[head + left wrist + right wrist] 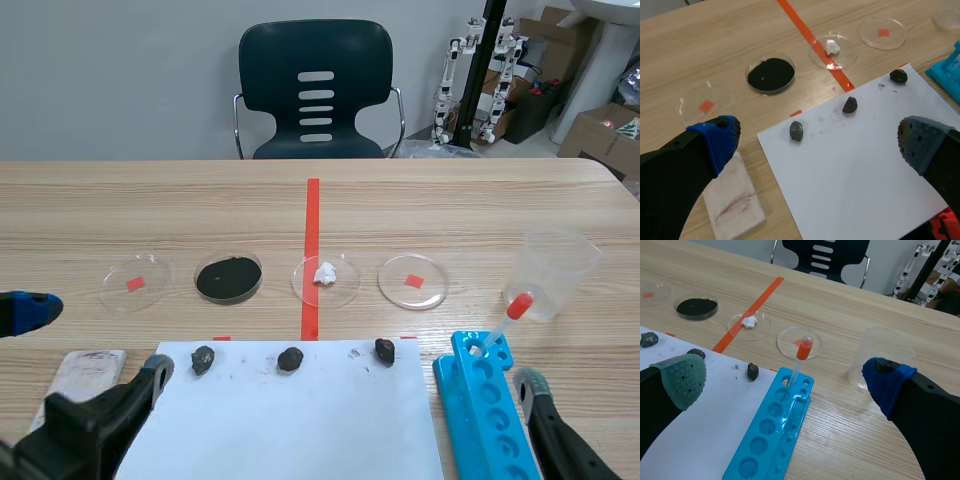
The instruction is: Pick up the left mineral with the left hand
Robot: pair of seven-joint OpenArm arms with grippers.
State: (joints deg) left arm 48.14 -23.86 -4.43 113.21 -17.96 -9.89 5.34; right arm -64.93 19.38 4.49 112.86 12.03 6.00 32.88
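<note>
Left mineral (796, 131) near paper (865, 170) edge, left gripper (820, 140) spread wide

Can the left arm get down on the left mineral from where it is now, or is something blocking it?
Probably yes. The left claw is open, and the left mineral lies ahead of it, alone on the white paper and apart from the middle mineral. Nothing stands in between.

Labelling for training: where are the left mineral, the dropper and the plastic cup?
left mineral (796, 131), left wrist view, stone's middle.
dropper (804, 349), right wrist view, red bulb.
plastic cup (553, 278), scene view, front wall.
</note>
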